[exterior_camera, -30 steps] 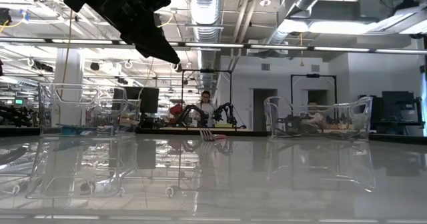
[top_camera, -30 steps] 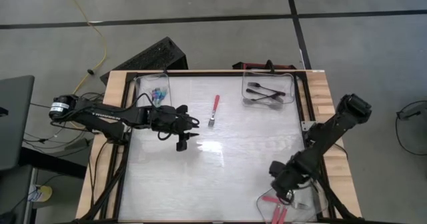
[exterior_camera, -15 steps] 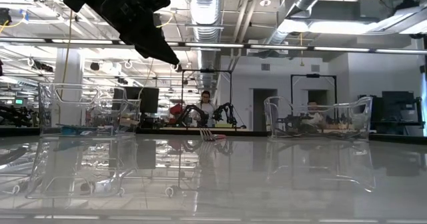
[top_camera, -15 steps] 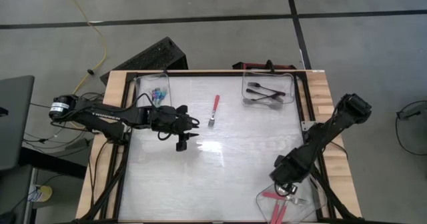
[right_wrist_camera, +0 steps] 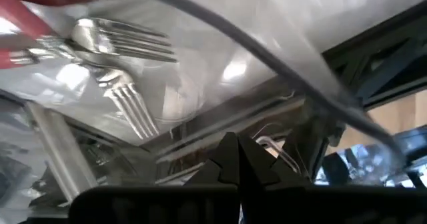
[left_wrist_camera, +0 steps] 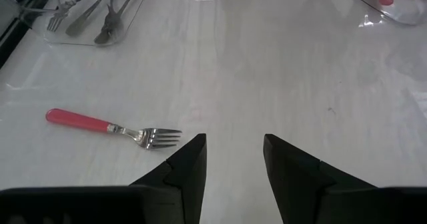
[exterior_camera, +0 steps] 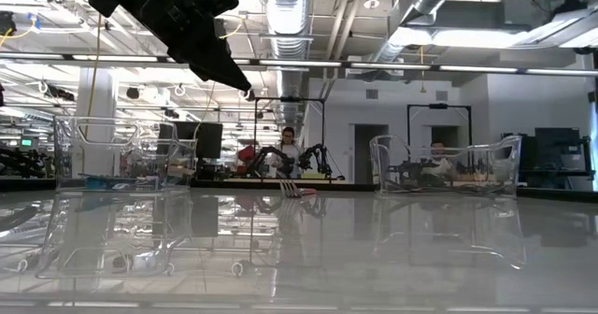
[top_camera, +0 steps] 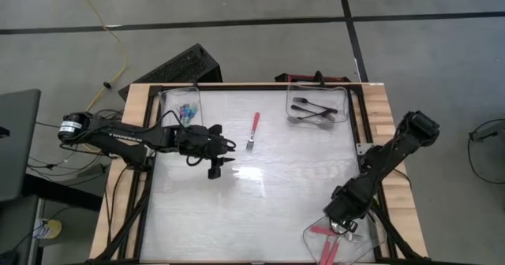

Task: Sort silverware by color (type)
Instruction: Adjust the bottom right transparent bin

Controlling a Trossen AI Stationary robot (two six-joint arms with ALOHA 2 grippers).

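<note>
A red-handled fork (top_camera: 252,131) with metal tines lies flat on the white table, far of centre; it also shows in the left wrist view (left_wrist_camera: 113,127). My left gripper (top_camera: 221,162) hangs open and empty above the table, just left of that fork; its fingers (left_wrist_camera: 193,161) stand apart. My right gripper (right_wrist_camera: 239,159) is shut and empty over the clear near-right tray (top_camera: 371,245), where red-handled forks (top_camera: 322,233) lie. They show in the upper left of the right wrist view (right_wrist_camera: 113,44).
A clear tray (top_camera: 177,99) at the far left holds blue-handled forks (top_camera: 187,110). A clear tray (top_camera: 341,99) at the far right holds black forks (top_camera: 310,109). The table's middle and near left are bare white surface. A person shows far off in the room (exterior_camera: 288,146).
My right gripper has shifted a little toward the table's right edge, staying over the near-right tray.
</note>
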